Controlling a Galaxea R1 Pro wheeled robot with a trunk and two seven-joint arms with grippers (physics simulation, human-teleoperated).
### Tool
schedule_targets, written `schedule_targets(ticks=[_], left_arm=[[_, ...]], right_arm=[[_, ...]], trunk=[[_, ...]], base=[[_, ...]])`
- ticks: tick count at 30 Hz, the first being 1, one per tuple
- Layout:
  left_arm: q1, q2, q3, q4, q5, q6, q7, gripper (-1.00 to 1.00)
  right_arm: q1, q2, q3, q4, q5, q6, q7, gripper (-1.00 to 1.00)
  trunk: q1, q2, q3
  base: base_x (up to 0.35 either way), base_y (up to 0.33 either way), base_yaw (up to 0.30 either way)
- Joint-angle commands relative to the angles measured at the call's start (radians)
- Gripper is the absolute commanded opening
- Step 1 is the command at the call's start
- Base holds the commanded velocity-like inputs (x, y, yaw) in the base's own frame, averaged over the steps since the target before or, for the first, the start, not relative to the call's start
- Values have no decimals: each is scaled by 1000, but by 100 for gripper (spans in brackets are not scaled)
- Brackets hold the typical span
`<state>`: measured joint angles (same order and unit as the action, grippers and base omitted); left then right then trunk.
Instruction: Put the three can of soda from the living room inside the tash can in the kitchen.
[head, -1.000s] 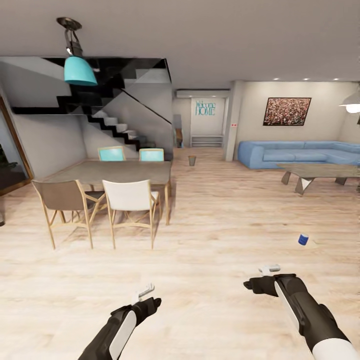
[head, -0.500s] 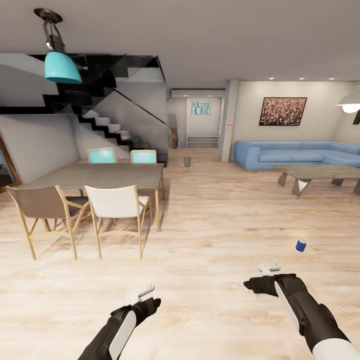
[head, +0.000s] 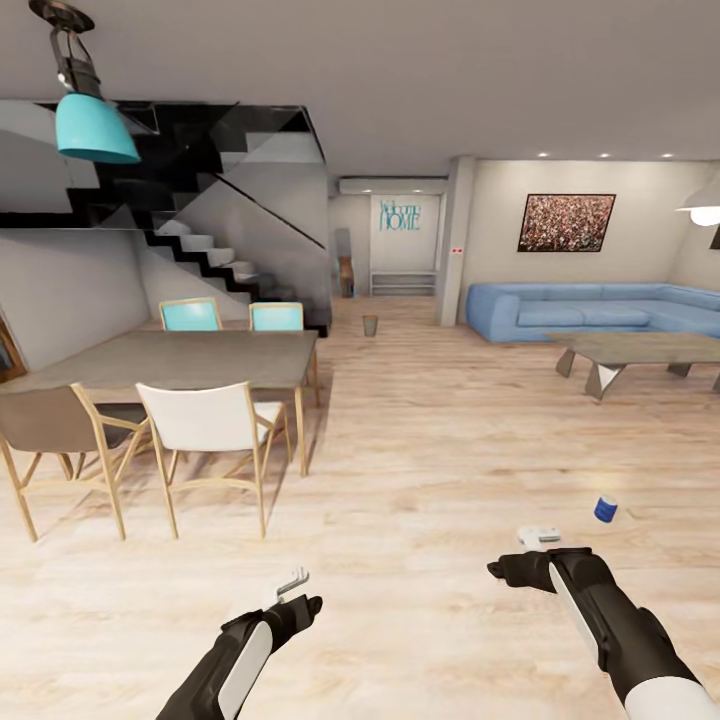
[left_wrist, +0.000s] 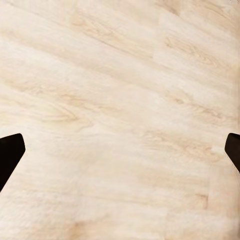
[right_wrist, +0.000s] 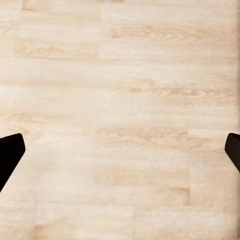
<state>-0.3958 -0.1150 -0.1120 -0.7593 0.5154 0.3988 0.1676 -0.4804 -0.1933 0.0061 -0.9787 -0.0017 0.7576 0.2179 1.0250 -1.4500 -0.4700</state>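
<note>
Pale wood-grain planks form the floor (head: 430, 440), which runs unbroken from beneath both arms to the far wall. The left gripper (head: 290, 588) and the right gripper (head: 528, 552) hang low over bare boards, well apart from each other. In each wrist view the dark fingertips (left_wrist: 10, 155) (right_wrist: 11, 154) sit at opposite edges with only floor between them, so both grippers are spread wide and hold nothing.

A dark blue can of soda (head: 605, 509) with a white band stands upright on the floor just ahead of the right gripper and a little to its outer side, apart from it. The tash can (head: 370, 325), small and tan, stands on the floor far ahead, between the lines of the two grippers, near the foot of the stairs.

Ahead of the left gripper and to its outer side stands a dining table (head: 190, 358) with wooden chairs, the near white chair (head: 205, 425) closest. A teal pendant lamp (head: 92, 125) hangs above it, and a black staircase (head: 200, 215) climbs behind. Far ahead of the right gripper lie a blue sofa (head: 590, 312), a low coffee table (head: 640, 352) and a framed picture (head: 566, 222).

The brown chair at the table's outer end, the sofa and a white lamp are cut by the frame edges. The teal wall lettering (head: 398, 217) is partly legible. The tash can's inside is too small to make out.
</note>
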Motion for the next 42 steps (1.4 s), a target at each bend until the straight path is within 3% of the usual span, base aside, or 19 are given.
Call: schedule_targets(ticks=[1,21,42], left_arm=[[0,0,0,0,0,0,1,100],[0,0,1,7,0,0,7,100],[0,-3,3,9,4,0,-8,100]], right_arm=[[0,0,0,0,0,0,0,100],[-1,0,0,0,3,-2,0,100],[-3,6,-2,-38,2,5,0,100]], trunk=[[0,0,0],[0,0,0],[0,0,0]], base=[[327,-183,0],[327,-169,0],[344,-17,0]])
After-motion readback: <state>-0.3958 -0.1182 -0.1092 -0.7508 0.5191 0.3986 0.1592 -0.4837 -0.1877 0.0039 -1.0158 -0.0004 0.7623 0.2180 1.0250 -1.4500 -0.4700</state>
